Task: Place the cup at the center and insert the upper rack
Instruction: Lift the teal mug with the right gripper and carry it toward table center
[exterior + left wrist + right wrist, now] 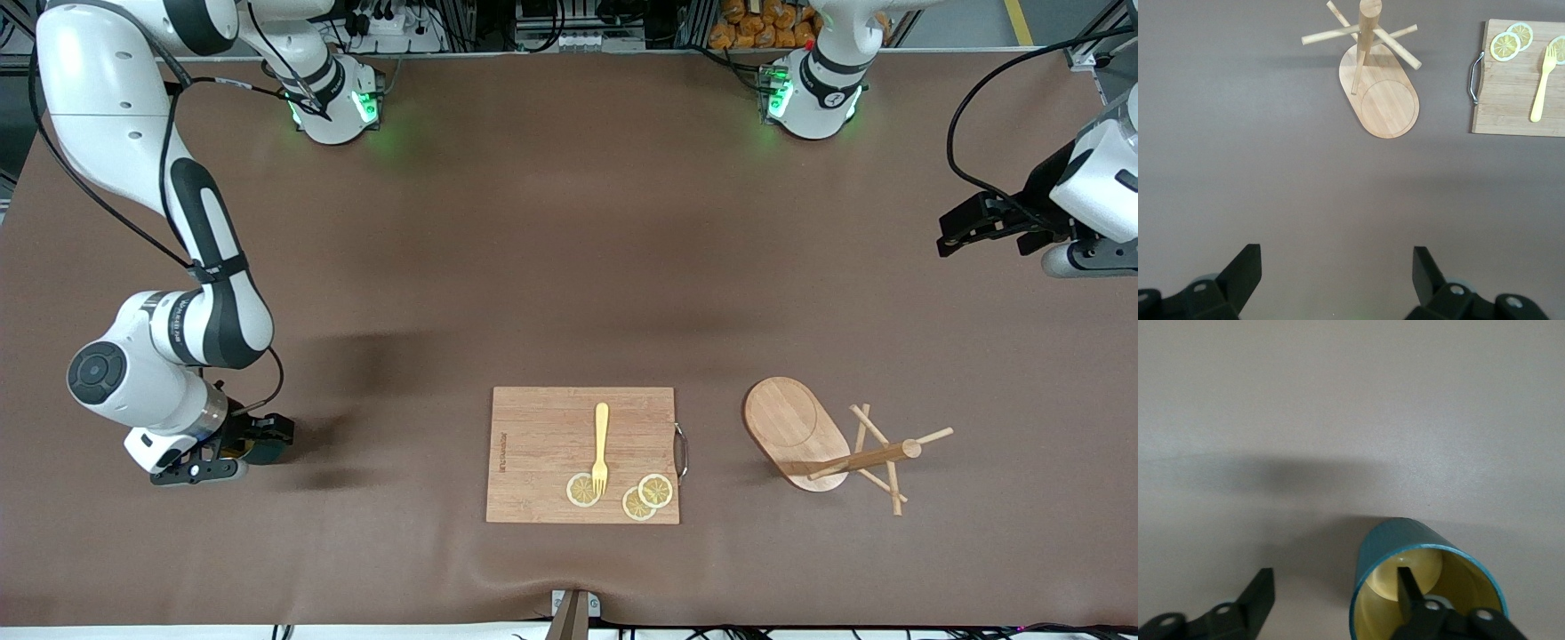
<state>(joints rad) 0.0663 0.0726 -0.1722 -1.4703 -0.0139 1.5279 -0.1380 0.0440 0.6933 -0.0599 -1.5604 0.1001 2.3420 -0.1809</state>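
The teal cup (1405, 543) with a yellowish inside stands on the brown table at the right arm's end, seen dark in the front view (267, 437). My right gripper (227, 455) is low at the cup and open. In the right wrist view (1335, 577) one finger is inside the cup and the other stands well outside its wall. The wooden mug tree (796, 431) stands upright toward the left arm's end, and also shows in the left wrist view (1381, 93). My left gripper (956, 233) is open and empty (1336, 252), up over the table's left-arm end.
A rectangular wooden cutting board (542, 444) lies between cup and mug tree, near the front camera. It carries a yellow fork (601, 449) and three lemon slices (655, 490). A metal handle (682, 452) sticks out on its mug-tree side.
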